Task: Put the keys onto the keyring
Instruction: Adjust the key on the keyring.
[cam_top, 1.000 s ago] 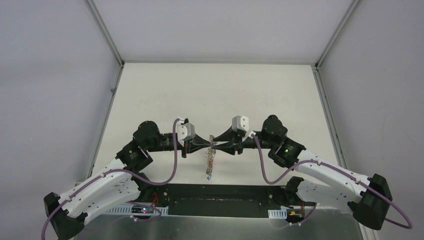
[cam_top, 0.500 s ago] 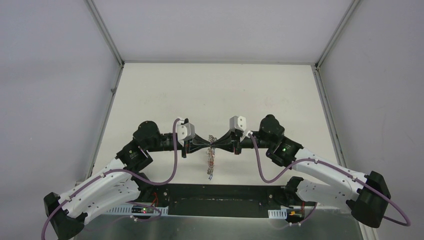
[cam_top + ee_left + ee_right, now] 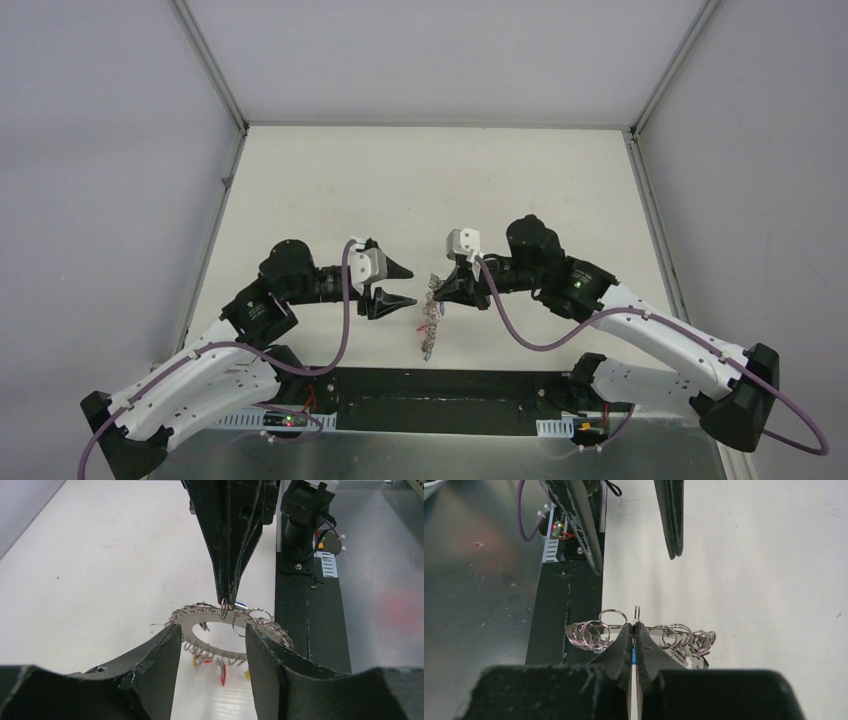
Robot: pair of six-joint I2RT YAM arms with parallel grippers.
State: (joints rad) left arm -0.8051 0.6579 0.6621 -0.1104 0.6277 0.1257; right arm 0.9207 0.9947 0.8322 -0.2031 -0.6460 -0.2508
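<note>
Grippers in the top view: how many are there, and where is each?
2. The left gripper stands open just left of the keyring, not touching it. The right gripper, on the right, is shut on the keyring's rim. None is hidden.

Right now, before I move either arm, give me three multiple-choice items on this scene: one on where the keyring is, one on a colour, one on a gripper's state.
1. Where is the keyring?
A) pinched at the right gripper's tips
B) in a tray
C) on a wall hook

2. What colours are the key heads hanging under it in the left wrist view?
A) green and white
B) red and yellow
C) all black

3. The left gripper is:
A) shut on the keyring
B) shut on nothing
C) open

Answers:
1 A: closed tips grip its rim.
2 B: red and yellow heads dangle below.
3 C: its fingers stand apart, clear of the keyring.
</note>
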